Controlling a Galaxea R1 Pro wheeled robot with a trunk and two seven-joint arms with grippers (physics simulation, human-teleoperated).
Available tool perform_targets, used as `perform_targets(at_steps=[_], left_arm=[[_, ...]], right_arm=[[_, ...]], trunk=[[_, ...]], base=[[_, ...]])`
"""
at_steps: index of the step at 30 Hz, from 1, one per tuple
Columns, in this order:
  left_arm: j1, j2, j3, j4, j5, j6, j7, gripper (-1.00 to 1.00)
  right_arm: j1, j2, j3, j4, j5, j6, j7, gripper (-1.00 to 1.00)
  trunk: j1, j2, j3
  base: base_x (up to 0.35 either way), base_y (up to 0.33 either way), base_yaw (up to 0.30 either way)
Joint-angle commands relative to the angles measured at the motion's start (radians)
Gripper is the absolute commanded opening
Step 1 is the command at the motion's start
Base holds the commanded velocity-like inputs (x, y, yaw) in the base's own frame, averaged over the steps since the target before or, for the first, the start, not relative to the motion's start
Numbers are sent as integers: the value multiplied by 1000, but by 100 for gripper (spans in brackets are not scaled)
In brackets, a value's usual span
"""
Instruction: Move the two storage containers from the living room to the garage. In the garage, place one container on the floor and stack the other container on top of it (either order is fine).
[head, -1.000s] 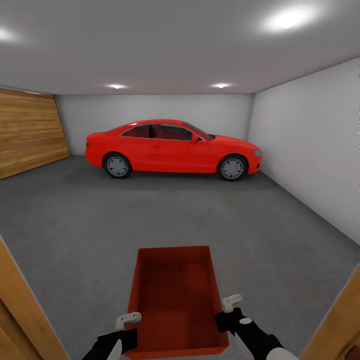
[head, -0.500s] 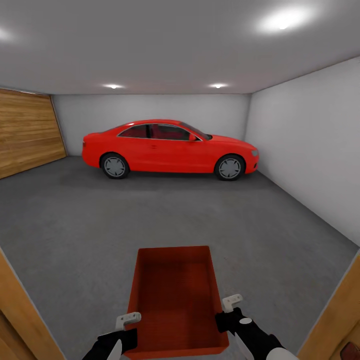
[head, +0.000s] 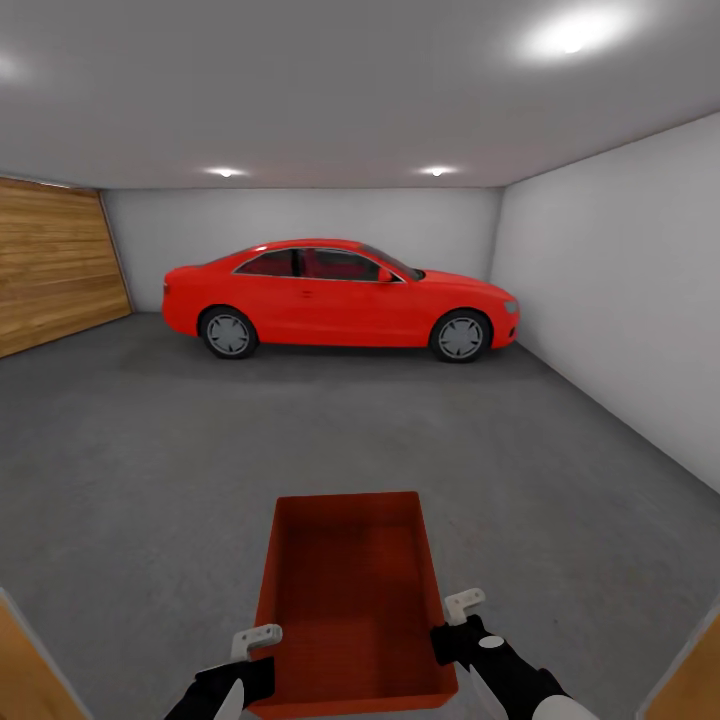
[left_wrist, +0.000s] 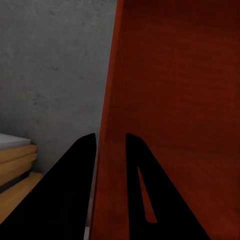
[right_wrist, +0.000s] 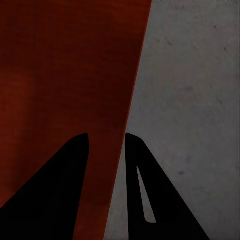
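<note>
One red-orange open-top storage container (head: 350, 600) hangs in front of me over the dark grey concrete floor (head: 150, 460) of the garage. My left gripper (head: 258, 650) is shut on its left wall (left_wrist: 112, 100), one finger on each side of the thin wall. On the opposite side my right gripper (head: 452, 622) is shut on the right wall (right_wrist: 132, 100) the same way. The bin is empty inside. The second container is out of view.
A red car (head: 340, 298) stands side-on at the far wall. A wood-panelled garage door (head: 55, 262) covers the left side and a white wall (head: 620, 290) runs along the right. Wooden door-frame edges (head: 30, 670) show at the lower corners.
The whole view has crept forward into the garage: the wooden door-frame edges have slid outward to the lower corners. The container and both grippers keep their place in the picture.
</note>
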Motion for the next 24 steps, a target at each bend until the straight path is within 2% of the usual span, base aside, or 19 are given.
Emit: perform_targets(at_steps=[1,24], left_arm=[[1,-1,3,1,-15,8,12,-100],[1,-1,3,1,-15,8,12,-100]], right_arm=[[0,36,3,-5,-1,-6,35,-100],[0,36,2,-5,-1,-7,35,-100]], trunk=[[1,-1,0],[1,-1,0]], base=[[68,0,0],[5,23,0]])
